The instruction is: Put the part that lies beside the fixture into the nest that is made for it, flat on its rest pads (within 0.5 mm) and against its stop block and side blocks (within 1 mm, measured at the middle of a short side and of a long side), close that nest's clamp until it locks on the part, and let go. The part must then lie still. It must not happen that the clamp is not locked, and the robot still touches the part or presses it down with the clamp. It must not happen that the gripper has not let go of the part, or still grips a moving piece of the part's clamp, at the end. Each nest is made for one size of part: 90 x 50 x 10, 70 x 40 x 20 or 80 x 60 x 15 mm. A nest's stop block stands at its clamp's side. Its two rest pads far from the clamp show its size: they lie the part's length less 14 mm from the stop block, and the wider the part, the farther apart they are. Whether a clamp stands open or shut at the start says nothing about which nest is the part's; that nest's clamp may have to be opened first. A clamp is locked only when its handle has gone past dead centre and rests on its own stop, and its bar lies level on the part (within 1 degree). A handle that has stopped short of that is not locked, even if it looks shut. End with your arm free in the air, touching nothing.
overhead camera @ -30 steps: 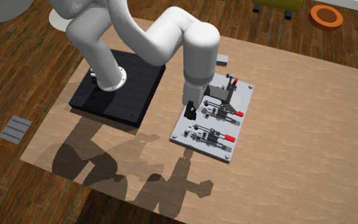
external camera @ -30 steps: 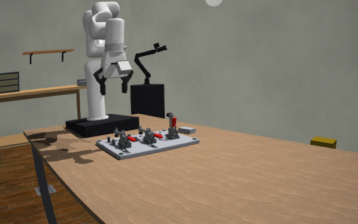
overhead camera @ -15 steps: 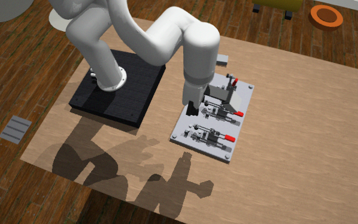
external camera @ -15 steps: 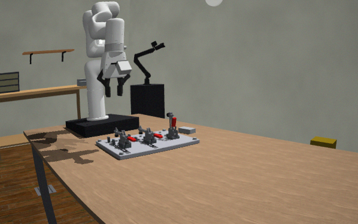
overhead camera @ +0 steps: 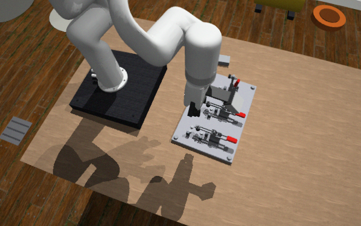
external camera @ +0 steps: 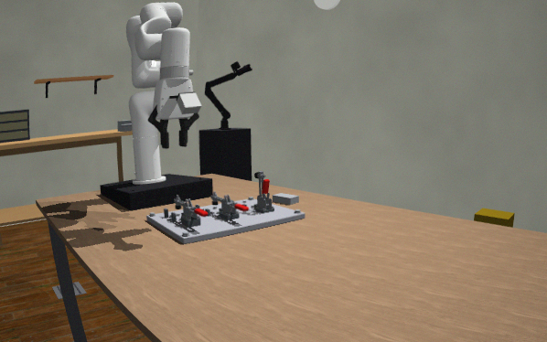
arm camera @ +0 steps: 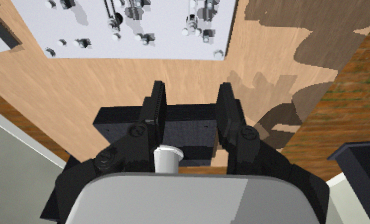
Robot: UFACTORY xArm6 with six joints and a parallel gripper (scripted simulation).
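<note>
The grey part [overhead camera: 224,60] [external camera: 285,198] lies flat on the table just past the far end of the grey fixture plate [overhead camera: 247,101] [external camera: 226,229] [arm camera: 151,50]. The plate carries three nests with toggle clamps. The far clamp's red handle [overhead camera: 236,82] [external camera: 265,186] stands upright and open. The middle handle [overhead camera: 240,115] [external camera: 241,207] and the near handle [overhead camera: 232,139] [external camera: 201,212] lie down flat. My gripper [overhead camera: 195,112] [external camera: 174,139] [arm camera: 191,95] hangs high above the table at the plate's robot-side edge. Its fingers stand about half apart, with nothing between them.
The black robot base [overhead camera: 122,90] [external camera: 153,189] sits on the table left of the fixture. A second black arm on a pedestal [external camera: 225,153] stands behind the table. A yellow box [external camera: 494,217] shows past the far right table edge.
</note>
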